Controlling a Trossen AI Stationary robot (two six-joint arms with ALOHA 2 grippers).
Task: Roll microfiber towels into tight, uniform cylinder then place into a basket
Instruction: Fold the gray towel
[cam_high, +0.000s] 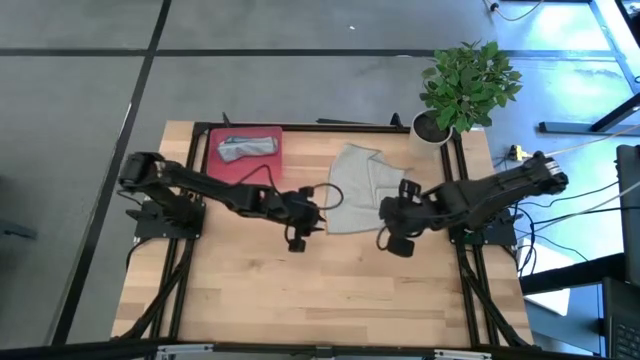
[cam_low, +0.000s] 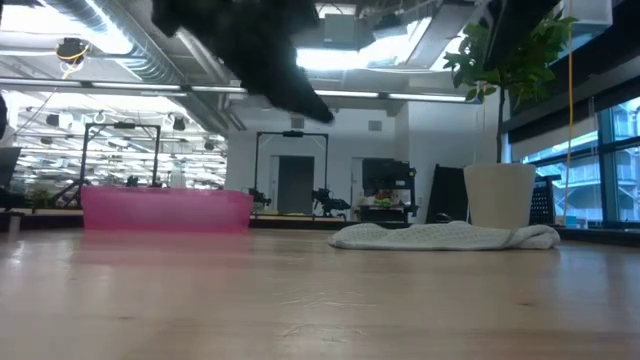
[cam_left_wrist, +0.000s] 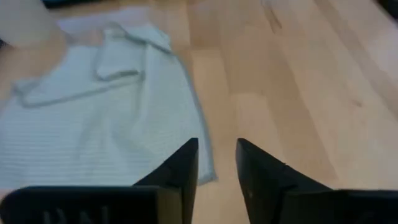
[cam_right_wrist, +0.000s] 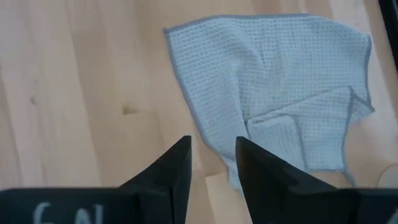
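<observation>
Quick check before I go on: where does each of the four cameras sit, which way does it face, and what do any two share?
High: overhead, straight down; both arms, red tray, grey towel, plant.
Low: table height, facing the room; arm overhead, tray, towel, white pot.
Left wrist: past the left gripper at the towel's edge.
Right wrist: past the right gripper at the towel.
Shared: all four show the grey towel.

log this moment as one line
grey towel flat on table | rolled towel in red basket | left gripper, right gripper empty
</observation>
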